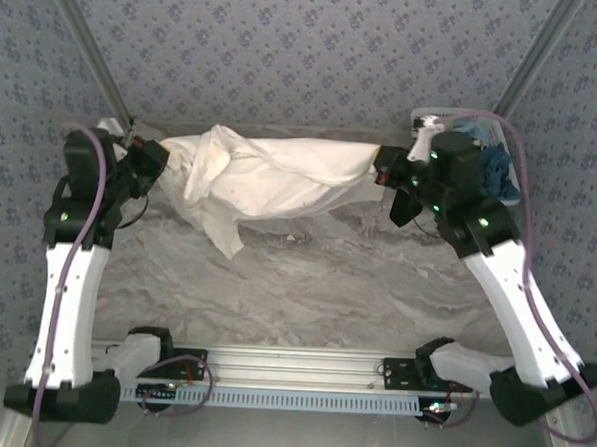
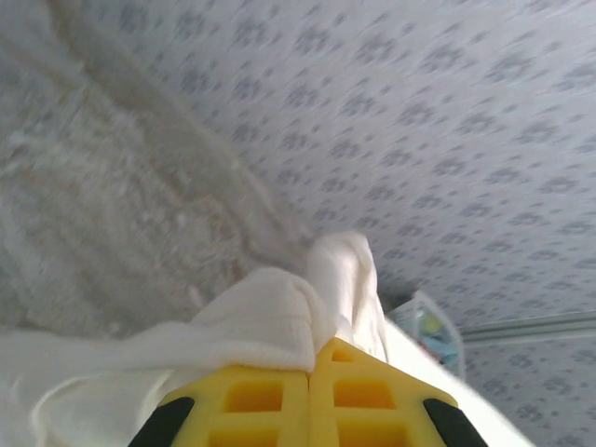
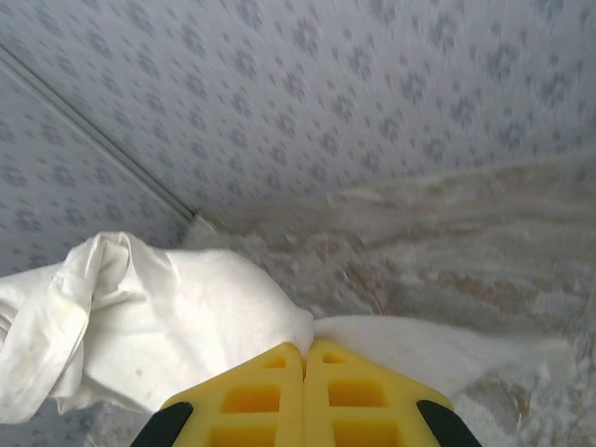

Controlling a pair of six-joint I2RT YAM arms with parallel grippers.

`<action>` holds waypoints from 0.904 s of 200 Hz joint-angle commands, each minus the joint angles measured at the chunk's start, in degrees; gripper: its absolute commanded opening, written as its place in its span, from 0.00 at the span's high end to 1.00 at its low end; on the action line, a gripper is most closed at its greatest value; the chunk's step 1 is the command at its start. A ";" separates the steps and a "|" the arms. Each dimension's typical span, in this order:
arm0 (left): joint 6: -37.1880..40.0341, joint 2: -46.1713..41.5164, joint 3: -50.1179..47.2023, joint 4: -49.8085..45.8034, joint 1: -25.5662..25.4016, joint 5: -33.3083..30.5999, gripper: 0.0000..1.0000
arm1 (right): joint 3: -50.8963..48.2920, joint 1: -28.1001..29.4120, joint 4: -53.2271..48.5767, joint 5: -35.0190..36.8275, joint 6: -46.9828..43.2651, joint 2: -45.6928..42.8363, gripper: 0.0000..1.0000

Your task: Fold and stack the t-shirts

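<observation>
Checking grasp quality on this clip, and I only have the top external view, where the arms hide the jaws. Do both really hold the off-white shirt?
Observer: In the left wrist view, on the left gripper the jaws are pressed shut on a fold of the off-white t-shirt.
Operator: And the right?
Observer: In the right wrist view, on the right gripper the jaws are shut too, pinching the same shirt.
Operator: A thin pinch, or a bunch?
Observer: On the right, cloth comes out on both sides of the jaws: a bunched mass on one side, and on the other a flat flap that hangs in the air above the table.
</observation>
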 commanded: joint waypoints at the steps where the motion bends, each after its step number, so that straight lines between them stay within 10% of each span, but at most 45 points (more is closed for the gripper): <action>1: 1.25 -5.87 1.18 6.99 0.27 -2.30 1.00 | -0.85 -0.29 0.55 2.71 -2.06 -7.35 1.00; 47: 1.70 -2.09 9.01 7.92 0.24 -6.16 0.97 | 4.60 -1.46 -1.49 7.34 -3.12 -7.71 1.00; 108: 0.22 38.04 21.63 5.22 1.59 0.57 0.95 | 5.85 -16.99 3.83 -5.64 10.28 22.87 1.00; 133: 5.74 55.88 37.80 -6.66 2.27 4.03 0.47 | 10.18 -18.80 5.07 -9.26 10.49 37.13 0.51; 181: 13.61 47.28 22.25 -16.79 3.07 -9.77 0.37 | 0.15 -16.19 4.16 -3.68 9.63 33.92 0.33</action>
